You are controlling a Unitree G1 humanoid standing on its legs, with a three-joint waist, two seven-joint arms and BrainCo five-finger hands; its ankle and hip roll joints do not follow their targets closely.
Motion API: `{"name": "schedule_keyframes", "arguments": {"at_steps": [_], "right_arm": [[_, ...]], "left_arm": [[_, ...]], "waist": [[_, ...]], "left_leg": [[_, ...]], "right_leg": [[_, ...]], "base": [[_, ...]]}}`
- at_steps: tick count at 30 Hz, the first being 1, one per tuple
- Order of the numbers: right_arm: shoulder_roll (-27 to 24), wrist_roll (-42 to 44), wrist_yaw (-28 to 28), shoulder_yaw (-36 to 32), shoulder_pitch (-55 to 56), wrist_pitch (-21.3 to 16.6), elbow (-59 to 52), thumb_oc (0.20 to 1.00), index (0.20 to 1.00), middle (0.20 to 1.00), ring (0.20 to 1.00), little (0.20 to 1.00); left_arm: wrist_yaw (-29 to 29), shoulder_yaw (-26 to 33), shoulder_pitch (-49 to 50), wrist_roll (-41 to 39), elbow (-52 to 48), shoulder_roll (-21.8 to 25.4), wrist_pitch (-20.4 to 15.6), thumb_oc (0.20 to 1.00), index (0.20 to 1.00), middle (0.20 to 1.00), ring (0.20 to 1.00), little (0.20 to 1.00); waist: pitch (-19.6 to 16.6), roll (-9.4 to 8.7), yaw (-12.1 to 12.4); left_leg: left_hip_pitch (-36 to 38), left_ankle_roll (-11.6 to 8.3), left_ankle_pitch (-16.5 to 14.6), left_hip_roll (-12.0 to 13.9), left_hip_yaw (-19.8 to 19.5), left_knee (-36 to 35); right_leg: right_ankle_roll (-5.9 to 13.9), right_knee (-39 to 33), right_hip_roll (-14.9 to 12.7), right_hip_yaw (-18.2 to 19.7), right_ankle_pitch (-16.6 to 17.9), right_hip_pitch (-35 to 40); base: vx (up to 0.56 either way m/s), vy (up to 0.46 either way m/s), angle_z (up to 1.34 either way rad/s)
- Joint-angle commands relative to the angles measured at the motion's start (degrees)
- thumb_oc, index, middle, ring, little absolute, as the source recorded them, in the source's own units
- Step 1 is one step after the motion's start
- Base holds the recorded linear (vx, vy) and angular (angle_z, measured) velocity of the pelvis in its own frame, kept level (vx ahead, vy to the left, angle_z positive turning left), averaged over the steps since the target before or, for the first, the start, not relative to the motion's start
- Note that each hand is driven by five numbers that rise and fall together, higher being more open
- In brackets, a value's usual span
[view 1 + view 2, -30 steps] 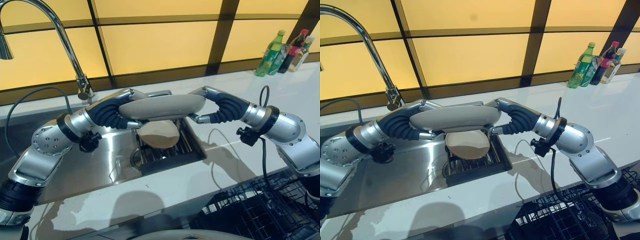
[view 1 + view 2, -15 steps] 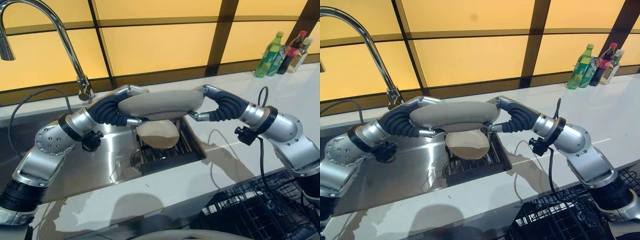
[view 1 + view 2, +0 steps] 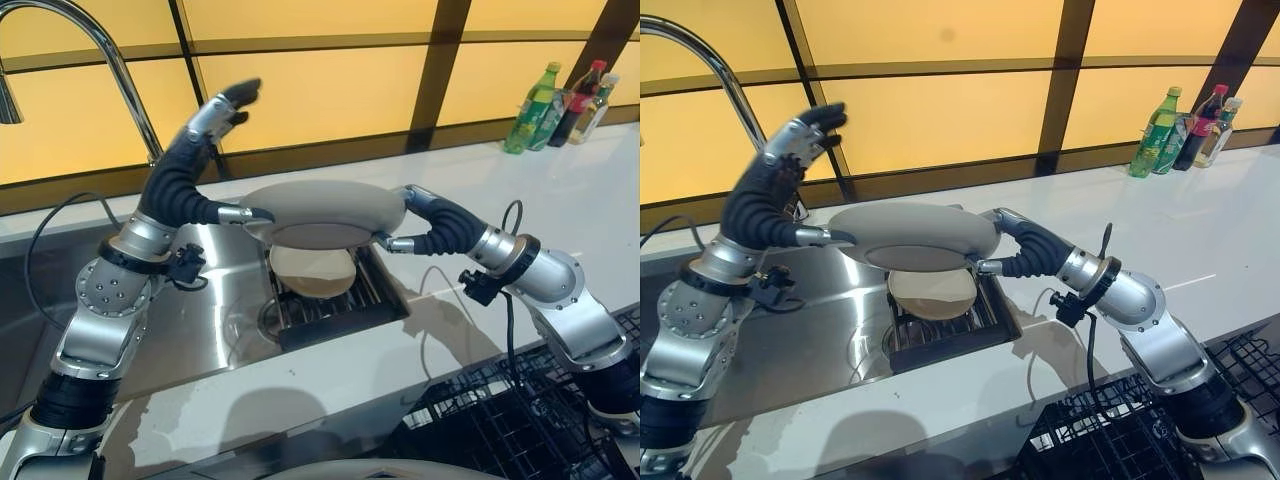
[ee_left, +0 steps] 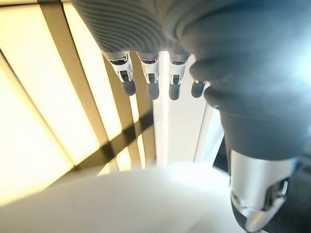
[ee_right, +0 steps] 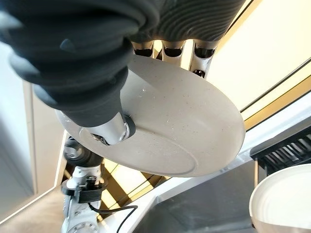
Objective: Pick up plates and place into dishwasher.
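Note:
A grey plate (image 3: 325,213) hangs tilted above the sink. My right hand (image 3: 425,218) is shut on its right rim, with the fingers (image 5: 170,48) on top and the thumb (image 5: 109,131) beneath the plate (image 5: 184,131). My left hand (image 3: 190,160) is open and raised at the plate's left side, its fingers (image 4: 150,77) straight and pointing up. Only its thumb (image 3: 245,213) reaches the plate's left edge. A second, paler plate (image 3: 312,272) lies on the dark rack (image 3: 380,300) in the sink, right under the held one.
A tall curved faucet (image 3: 120,70) stands behind the steel sink (image 3: 200,320) at the left. The black wire dishwasher rack (image 3: 500,420) is at the lower right, below the white counter (image 3: 560,200). Several bottles (image 3: 530,110) stand at the counter's far right.
My left hand's fingers have lifted off the plate's top and swung upward. The right hand still holds the plate, which has stayed in about the same place.

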Motion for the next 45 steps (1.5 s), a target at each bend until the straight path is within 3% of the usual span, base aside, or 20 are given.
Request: {"name": "schedule_keyframes", "arguments": {"at_steps": [1,6,11,16,23,33,41,45], "right_arm": [[1.81,-0.13,-2.89,-4.30,-1.75,-3.21,-0.93,0.200,0.200,0.200,0.200,0.200],[1.51,-3.82,-6.85,-7.49,-0.17,-3.01,0.96,0.200,0.200,0.200,0.200,0.200],[-0.30,-8.03,-12.03,-14.07,4.18,-2.40,2.36,0.200,0.200,0.200,0.200,0.200],[-2.16,-10.87,-16.92,-22.86,10.51,-1.59,3.84,0.200,0.200,0.200,0.200,0.200],[-1.56,-11.30,-21.73,-31.51,17.08,-0.35,7.53,0.200,0.200,0.200,0.200,0.200],[-1.15,-10.45,-24.85,-38.75,24.57,0.22,12.69,0.200,0.200,0.200,0.200,0.200],[0.37,-10.96,-26.10,-43.54,29.74,0.40,16.13,0.200,0.200,0.200,0.200,0.200],[0.84,-10.77,-23.58,-43.30,30.61,2.06,18.58,0.200,0.200,0.200,0.200,0.200]], "left_arm": [[4.83,3.75,0.38,-1.24,1.72,0.35,-3.72,1.000,1.000,1.000,1.000,1.000],[8.21,6.77,2.05,-2.73,2.39,-0.37,-5.42,1.000,1.000,1.000,1.000,1.000],[7.42,10.16,5.31,-5.67,2.26,-1.70,-6.18,1.000,1.000,1.000,1.000,1.000],[5.19,12.82,7.31,-10.10,2.40,-2.64,-5.35,1.000,1.000,1.000,1.000,1.000],[6.03,12.65,4.69,-10.69,4.87,-2.97,-2.19,1.000,1.000,1.000,1.000,1.000],[8.52,10.84,1.01,-9.64,7.49,-1.66,-0.54,1.000,1.000,1.000,1.000,1.000],[7.24,10.39,0.32,-9.29,8.03,-2.34,-0.21,1.000,1.000,1.000,1.000,1.000],[6.78,9.88,-0.37,-9.15,8.85,-2.40,-0.32,1.000,1.000,1.000,1.000,1.000]], "waist": [[-1.69,-1.54,1.03],[-1.72,-1.60,0.91],[-1.83,-1.90,0.04],[-2.02,-2.20,-2.35],[-1.78,-2.42,-8.33],[-0.29,-2.09,-14.91],[0.16,-2.36,-17.21],[0.27,-2.43,-17.67]], "left_leg": [[1.67,1.06,-2.76,-0.26,0.51,0.30],[1.75,0.83,-2.80,-0.04,0.57,0.30],[1.77,0.70,-3.09,0.19,1.39,0.30],[2.06,0.80,-3.79,0.25,3.18,0.30],[2.70,1.59,-4.87,-0.18,6.80,0.30],[4.36,1.97,-6.43,0.12,11.39,0.30],[4.37,1.90,-6.35,0.56,13.67,0.30],[4.38,1.84,-6.28,0.62,14.40,0.30]], "right_leg": [[1.09,0.53,-1.36,-0.85,2.07,-1.61],[0.95,0.56,-1.25,-0.90,1.99,-1.59],[1.12,0.58,-1.27,-0.52,2.07,-1.91],[1.46,0.72,-1.28,1.07,2.22,-2.68],[2.41,1.11,-1.01,6.08,3.58,-4.86],[4.20,1.10,-0.68,11.20,4.86,-6.45],[4.82,1.20,-0.46,12.67,5.66,-7.76],[4.97,1.26,-0.31,13.05,6.00,-8.25]], "base": [[0.00,0.000,0.00],[0.00,0.000,0.00],[0.00,0.000,0.00],[0.01,0.019,-0.18],[0.01,0.030,-0.29],[-0.02,0.036,-0.31],[-0.03,-0.020,-0.17],[-0.03,-0.029,-0.13]]}}
